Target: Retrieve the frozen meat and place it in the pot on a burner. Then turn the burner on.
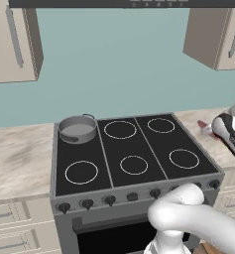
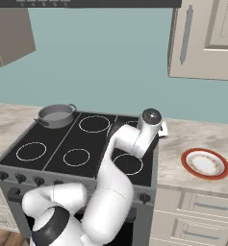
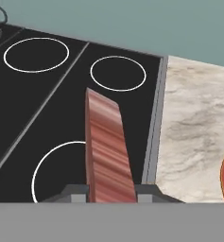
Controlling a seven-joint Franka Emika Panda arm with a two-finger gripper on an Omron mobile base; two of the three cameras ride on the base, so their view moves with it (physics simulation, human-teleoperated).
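— Closest to the lens in the hand view, what's that striped thing?

— That's the flat reddish-pink slab of frozen meat (image 3: 106, 151), standing on edge at the bottom centre, pinched between the gripper's (image 3: 111, 191) two dark finger tips (image 3: 74, 191), which press on either side of it. Below it lies the black glass cooktop (image 3: 61, 94).

— And the pot?

— In the left base view the round grey metal pot (image 1: 78, 128) sits at the upper left of the cooktop. Its pale inside looks bare.

— Anything else?

— A red-rimmed white plate (image 2: 205, 163) rests on the marbled counter (image 2: 183, 139) at the right of the right base view, nothing on it.
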